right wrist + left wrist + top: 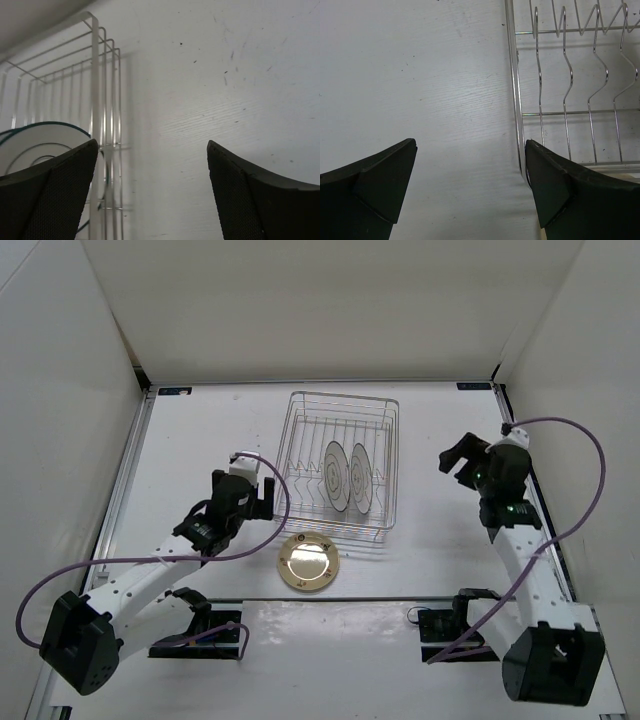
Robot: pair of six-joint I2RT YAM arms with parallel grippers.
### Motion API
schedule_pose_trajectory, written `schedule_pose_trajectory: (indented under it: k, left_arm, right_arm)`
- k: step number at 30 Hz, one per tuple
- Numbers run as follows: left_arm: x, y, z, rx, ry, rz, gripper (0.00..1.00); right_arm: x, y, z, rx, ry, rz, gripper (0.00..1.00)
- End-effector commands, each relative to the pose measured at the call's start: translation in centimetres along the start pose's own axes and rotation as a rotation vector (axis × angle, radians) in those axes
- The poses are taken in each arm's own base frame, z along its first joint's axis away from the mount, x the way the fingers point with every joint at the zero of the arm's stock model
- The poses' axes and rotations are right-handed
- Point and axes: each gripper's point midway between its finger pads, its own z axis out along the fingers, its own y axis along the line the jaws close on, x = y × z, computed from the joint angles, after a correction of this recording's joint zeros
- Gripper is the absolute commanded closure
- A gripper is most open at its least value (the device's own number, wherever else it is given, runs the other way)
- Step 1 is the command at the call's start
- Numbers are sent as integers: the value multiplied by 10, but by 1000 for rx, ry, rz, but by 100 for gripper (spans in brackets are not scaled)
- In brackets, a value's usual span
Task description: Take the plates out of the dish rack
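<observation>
Main risk from here, as I judge it: the left white plate point(337, 477) & right white plate point(361, 478) stand on edge close together betw. the thin dividers point(565, 75) of the wire dish rack point(340, 400). A finger going in for one could nudge the other, tip it or knock both flat. The rack looks light, so it could slide or lift w/ a plate if a rim catches on a divider. A pinch on just the top rim of a standing plate may slip, esp. if glazed. Also the golden-tan plate point(308, 561) lies flat on the table point(200, 440) just in front of the rack's near edge, so a plate brought out toward the front could clip it or land on it. The left gripper point(262, 496) has jaws wide apart & nothing in them. The left wrist view shows bare table betw. its fingers point(380, 190), w/ the rack's left wall right by the other tip; can't tell if touching. So it sits outside the rack on the left, w/ the left white plate off to its right, several dividers in. The right gripper point(457, 461) is also spread wide & empty, well to the right of the rack. The right white plate is to its left, behind the rack's side wires. Neither gripper touches a plate.
</observation>
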Motion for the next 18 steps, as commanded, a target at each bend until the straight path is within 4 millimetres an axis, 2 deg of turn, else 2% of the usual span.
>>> schedule_pose_trajectory:
  k: [1, 2, 3, 4, 5, 6, 8, 9, 10, 11, 12, 15, 16, 17, 18]
  left_arm:
    - [-7, 9, 0, -33, -27, -28, 0]
    - [-5, 9, 0, -32, -23, -29, 0]
    - [-5, 10, 0, -35, -26, -32, 0]
    - [-6, 9, -1, -33, -30, -30, 0]
    - [-5, 10, 0, -34, -28, -33, 0]
    - [-5, 10, 0, -33, -26, -36, 0]
    - [-4, 11, 1, -38, -20, -40, 0]
    - [-3, 10, 2, -33, -17, -40, 0]
    - [-5, 10, 2, -33, -18, -41, 0]
    - [-4, 10, 2, -32, -15, -46, 0]
    - [-3, 11, 3, -34, -8, -46, 0]
    - [-4, 11, 3, -32, -7, -52, 0]
    - [-3, 10, 4, -26, -4, -56, 0]
    - [-3, 10, 4, -27, -4, -56, 0]
    - [-2, 11, 4, -28, 1, -59, 0]
  right_arm:
    - [23, 5, 0, -33, 38, 251, 10]
    - [24, 16, -1, -104, 54, 173, 10]
    - [14, 38, -9, -217, 78, 77, 10]
    - [24, 36, 0, -201, 151, 84, 10]
    - [36, 36, -2, -185, 231, 100, 10]
    - [26, 51, -2, -218, 277, 89, 10]
    - [27, 56, 4, -261, 303, 39, 10]
    - [31, 78, 2, -315, 319, 7, 10]
    - [25, 78, 4, -283, 305, -4, 10]
    - [19, 88, 4, -294, 288, -29, 11]
    - [17, 92, 4, -301, 285, -42, 17]
    - [5, 124, 5, -356, 262, -101, 38]
    - [15, 142, 1, -395, 289, -136, 46]
    - [3, 154, 1, -410, 271, -161, 47]
    - [10, 159, 4, -408, 294, -184, 47]
